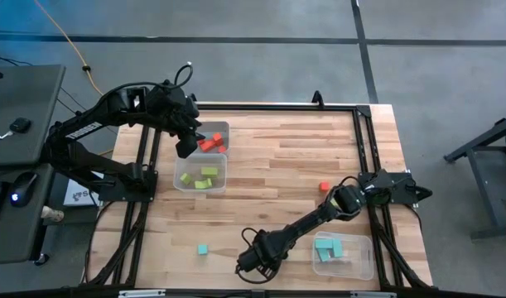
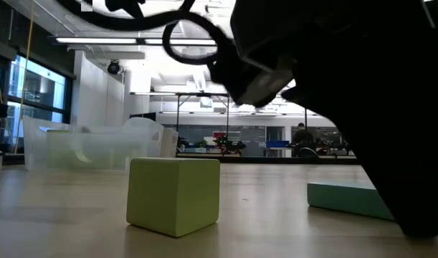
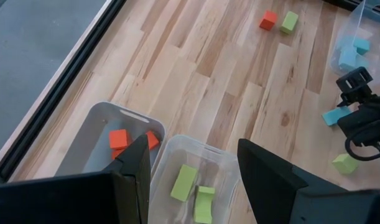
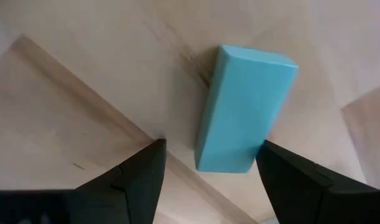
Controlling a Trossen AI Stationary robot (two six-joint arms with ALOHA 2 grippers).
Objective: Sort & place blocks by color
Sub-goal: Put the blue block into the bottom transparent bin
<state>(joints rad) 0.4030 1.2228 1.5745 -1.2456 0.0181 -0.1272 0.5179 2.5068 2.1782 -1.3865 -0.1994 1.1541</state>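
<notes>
Blocks are found sorted in part: red ones (image 1: 209, 143) in one tub (image 1: 223, 129), lime ones (image 1: 201, 177) in the adjoining tub (image 1: 219, 161). A teal bar (image 4: 245, 116) lies on the table (image 1: 277, 178) between the spread fingers of the right gripper (image 4: 209, 171), apparently not yet gripped. The left gripper (image 3: 193, 165) is held open and empty above the tubs.

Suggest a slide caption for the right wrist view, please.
Open right gripper poised over a teal bar lying on the wooden table.
</notes>
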